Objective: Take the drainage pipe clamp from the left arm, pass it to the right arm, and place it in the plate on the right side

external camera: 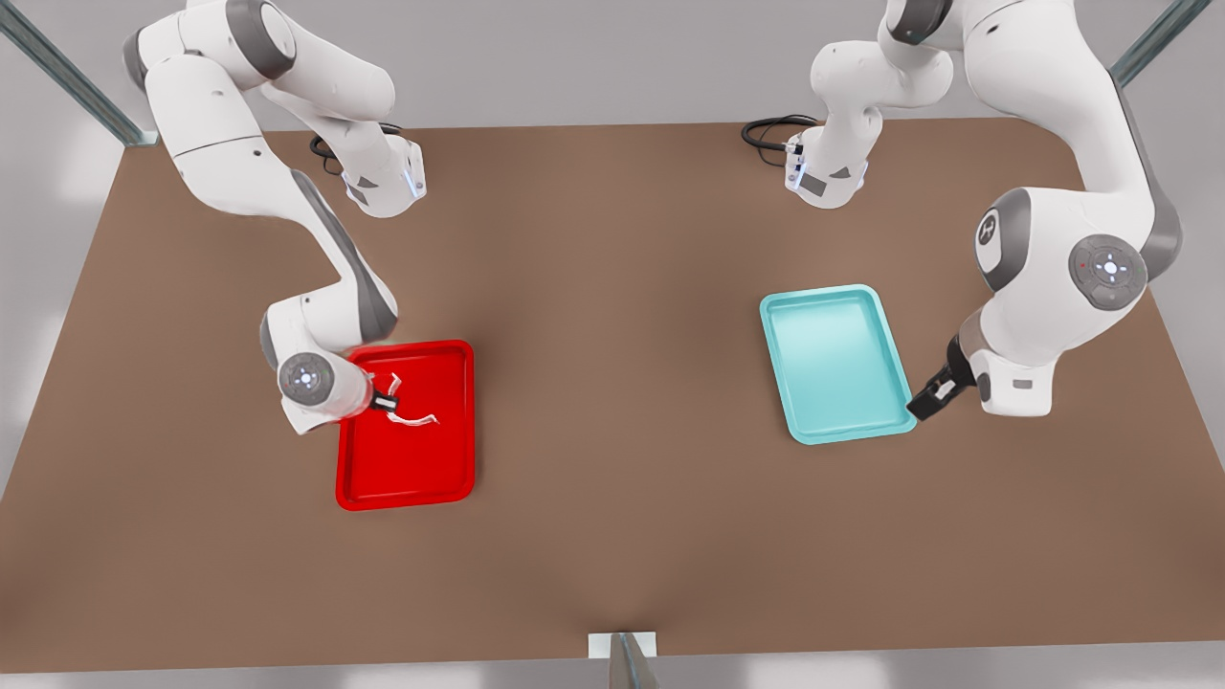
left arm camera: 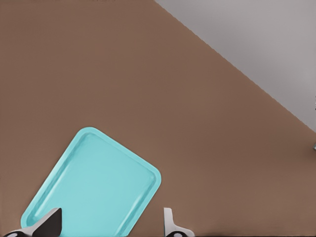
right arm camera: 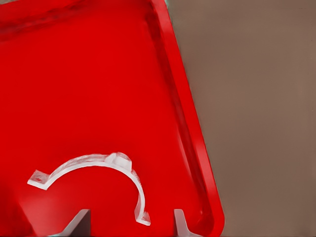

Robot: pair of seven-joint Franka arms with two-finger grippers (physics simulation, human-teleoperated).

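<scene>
The drainage pipe clamp point(external camera: 417, 418) point(right arm camera: 94, 163), a thin white half-ring with flat end tabs, lies inside the red plate point(external camera: 407, 501) point(right arm camera: 197, 148) on the front view's left. My right gripper point(external camera: 389, 396) point(right arm camera: 131, 224) hovers low over the plate right beside the clamp. It is open, with its fingertips point(right arm camera: 180, 222) spread to either side of one clamp end and not touching it. Over on the front view's right, my left gripper point(external camera: 930, 400) point(left arm camera: 106, 227) is open and holds nothing. It hangs at the near corner of the light teal tray point(external camera: 780, 354) point(left arm camera: 94, 187).
The brown table point(external camera: 612, 383) stretches bare between the two trays. Both arm bases stand at the far edge with black cables beside them. A metal post point(external camera: 622, 660) sits at the middle of the near edge.
</scene>
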